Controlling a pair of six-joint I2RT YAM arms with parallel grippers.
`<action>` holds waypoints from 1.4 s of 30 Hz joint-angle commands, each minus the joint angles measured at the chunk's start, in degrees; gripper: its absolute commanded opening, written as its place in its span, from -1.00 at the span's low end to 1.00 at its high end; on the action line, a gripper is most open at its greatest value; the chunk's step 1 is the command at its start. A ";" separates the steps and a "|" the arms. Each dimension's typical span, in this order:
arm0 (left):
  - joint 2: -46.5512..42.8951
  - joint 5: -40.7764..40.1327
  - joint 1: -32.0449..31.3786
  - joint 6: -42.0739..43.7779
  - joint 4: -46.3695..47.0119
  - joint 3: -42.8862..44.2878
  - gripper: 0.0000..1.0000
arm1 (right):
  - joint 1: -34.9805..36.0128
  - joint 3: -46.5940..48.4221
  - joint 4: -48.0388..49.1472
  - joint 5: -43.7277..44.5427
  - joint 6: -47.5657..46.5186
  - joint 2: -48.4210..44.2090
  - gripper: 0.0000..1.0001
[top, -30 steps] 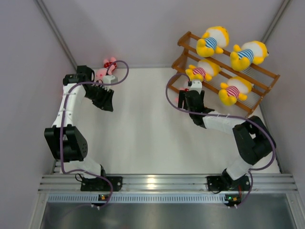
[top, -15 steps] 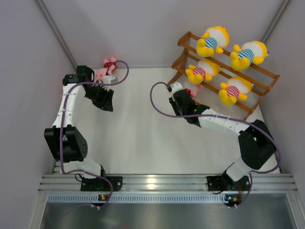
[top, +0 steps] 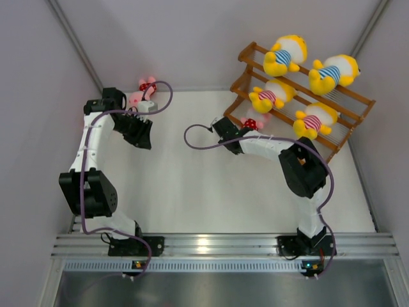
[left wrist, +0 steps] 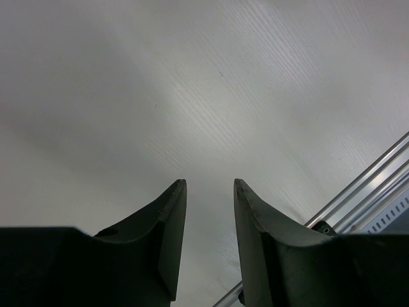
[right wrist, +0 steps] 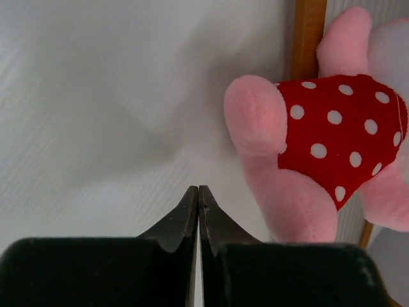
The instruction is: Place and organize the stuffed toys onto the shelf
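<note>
The brown wooden shelf (top: 348, 97) stands at the back right. Two yellow stuffed toys in blue stripes (top: 285, 55) (top: 332, 73) lie on its top tier. Two in pink stripes (top: 271, 94) (top: 311, 120) lie on the middle tier. A pink toy in red dotted cloth (top: 251, 123) (right wrist: 332, 128) rests at the left end of the lowest tier, across the end rail (right wrist: 308, 32). My right gripper (top: 229, 131) (right wrist: 198, 188) is shut and empty, just left of that toy, not touching it. Another pink toy (top: 142, 91) lies at the back left. My left gripper (top: 144, 137) (left wrist: 209, 183) hangs open and empty over bare table.
White walls close in the table on the left, back and right. The right arm's purple cable (top: 195, 142) loops out over the table's middle. An aluminium rail (top: 211, 243) runs along the near edge by the arm bases.
My right gripper has drawn back leftward from the shelf's lowest tier and shut, leaving the pink dotted toy there. The left arm has not moved.
</note>
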 commanded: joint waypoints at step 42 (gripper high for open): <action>32.28 -39.31 -1.92 -21.74 44.59 22.86 0.64 | -2.13 -8.39 17.51 -6.66 4.42 -20.08 0.21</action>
